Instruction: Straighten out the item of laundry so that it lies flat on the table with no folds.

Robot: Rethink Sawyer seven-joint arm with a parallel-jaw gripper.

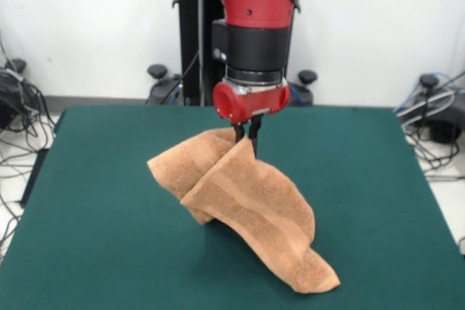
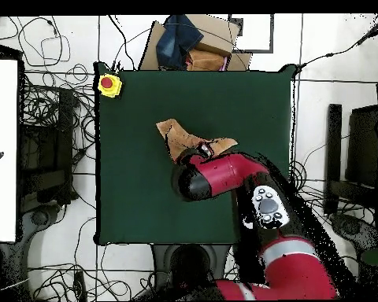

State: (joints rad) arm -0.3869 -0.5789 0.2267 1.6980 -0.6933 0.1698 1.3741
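My black-fingered gripper (image 1: 247,133) is pinched tight on the tan-orange terry-cloth towel (image 1: 247,201), holding its top fold up; the rest drapes twisted down onto the dark green felt table (image 1: 109,237), near its middle.

White wall (image 1: 87,27) behind, pale floor (image 1: 14,157) strewn with black cables (image 1: 22,117).
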